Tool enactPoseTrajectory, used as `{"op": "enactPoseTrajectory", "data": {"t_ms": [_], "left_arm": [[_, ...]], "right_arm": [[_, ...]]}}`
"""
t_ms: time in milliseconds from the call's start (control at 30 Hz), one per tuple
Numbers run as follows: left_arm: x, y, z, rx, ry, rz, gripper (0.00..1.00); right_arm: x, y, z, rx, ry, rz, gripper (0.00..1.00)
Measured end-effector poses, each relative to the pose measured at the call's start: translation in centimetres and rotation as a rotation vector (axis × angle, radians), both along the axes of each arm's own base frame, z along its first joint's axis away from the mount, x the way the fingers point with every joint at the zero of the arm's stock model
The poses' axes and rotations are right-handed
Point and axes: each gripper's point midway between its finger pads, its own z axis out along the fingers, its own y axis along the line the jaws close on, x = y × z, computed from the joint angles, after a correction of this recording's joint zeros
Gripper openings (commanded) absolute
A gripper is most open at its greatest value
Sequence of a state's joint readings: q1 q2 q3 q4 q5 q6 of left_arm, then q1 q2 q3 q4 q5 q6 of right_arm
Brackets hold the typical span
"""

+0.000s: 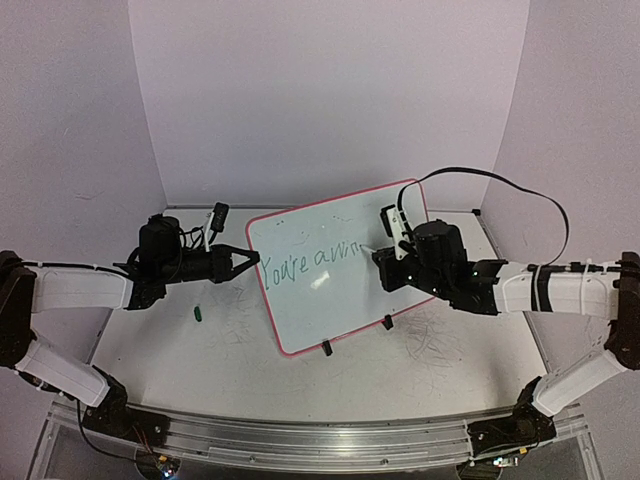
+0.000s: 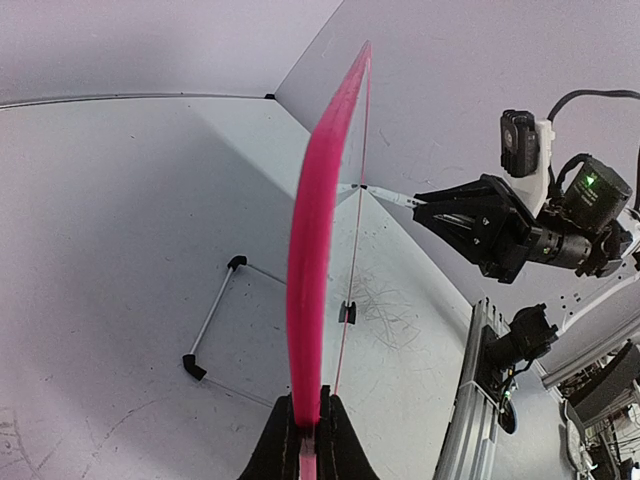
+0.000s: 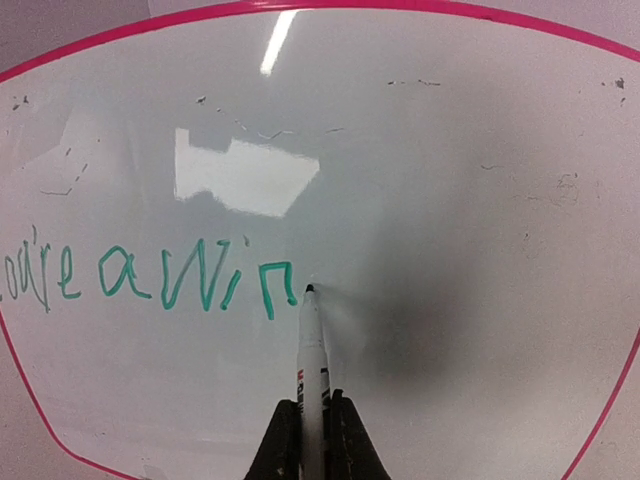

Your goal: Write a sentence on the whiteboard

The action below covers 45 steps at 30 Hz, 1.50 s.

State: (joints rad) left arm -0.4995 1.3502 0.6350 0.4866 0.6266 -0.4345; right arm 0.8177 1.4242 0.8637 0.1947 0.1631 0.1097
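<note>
The whiteboard (image 1: 330, 262) with its pink-red frame stands tilted mid-table on black clip feet (image 1: 326, 348). My left gripper (image 1: 252, 261) is shut on its left edge, seen edge-on in the left wrist view (image 2: 312, 260). Green writing reading "You're a win" (image 3: 150, 280) crosses the board's left half. My right gripper (image 3: 316, 428) is shut on a white marker (image 3: 312, 350). The marker's tip touches the board just right of the last green letter. The right gripper also shows in the top view (image 1: 385, 262).
A small green marker cap (image 1: 199, 314) lies on the table left of the board. Faint grey scribbles mark the tabletop (image 1: 430, 330). A wire stand with black ends (image 2: 215, 315) lies behind the board. Pale walls enclose the back and sides.
</note>
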Motion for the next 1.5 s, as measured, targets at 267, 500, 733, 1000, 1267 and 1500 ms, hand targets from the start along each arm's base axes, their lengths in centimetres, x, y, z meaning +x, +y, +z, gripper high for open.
{"op": "enactPoseTrajectory", "data": {"t_ms": [267, 500, 733, 1000, 1267, 1500], "left_arm": [[0.0, 0.0, 0.0, 0.001, 0.0, 0.0, 0.0], [0.0, 0.0, 0.0, 0.001, 0.0, -0.001, 0.0], [0.0, 0.0, -0.1, 0.003, 0.004, -0.001, 0.0], [0.0, 0.0, -0.1, 0.004, 0.005, 0.0, 0.0], [0.0, 0.0, -0.1, 0.004, 0.006, 0.0, 0.0], [0.0, 0.0, -0.1, 0.004, 0.006, 0.0, 0.0]], "right_arm": [[0.2, -0.1, 0.1, 0.003, -0.002, 0.004, 0.0], [0.3, 0.2, 0.7, 0.015, -0.015, 0.013, 0.0], [0.7, 0.6, 0.8, 0.017, -0.021, 0.013, 0.0], [0.7, 0.6, 0.6, 0.015, -0.016, 0.008, 0.0], [0.0, -0.1, -0.9, 0.009, 0.017, 0.005, 0.0], [-0.2, -0.2, -1.2, 0.009, 0.026, 0.002, 0.0]]}}
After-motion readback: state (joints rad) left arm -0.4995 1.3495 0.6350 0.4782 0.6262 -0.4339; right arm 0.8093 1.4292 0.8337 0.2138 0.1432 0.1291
